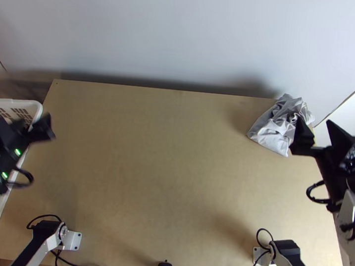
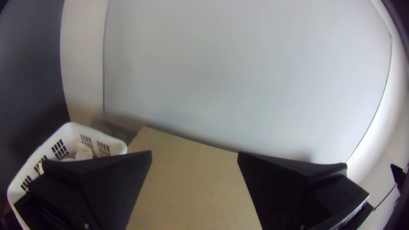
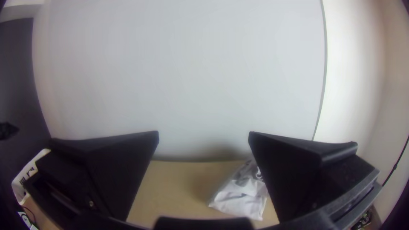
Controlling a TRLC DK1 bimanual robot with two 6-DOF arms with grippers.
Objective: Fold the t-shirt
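Top view: right claw (image 1: 313,121) near t-shirt (image 1: 273,134)

white links (image 1: 284,262) meet black joints (image 1: 47,226), with looping black cables (image 1: 30,175) and small bright green lights (image 1: 17,152).

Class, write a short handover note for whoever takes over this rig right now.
Left gripper: open and empty, by the white basket at the table's left side.
Right gripper: open, one finger overlapping the cloth in the top view, not gripping it.
T-shirt: the grey cloth, apparently, bunched at the table's far right corner.
Done: no neat fold visible.
Left: probably bring it to the middle, spread it, then fold.
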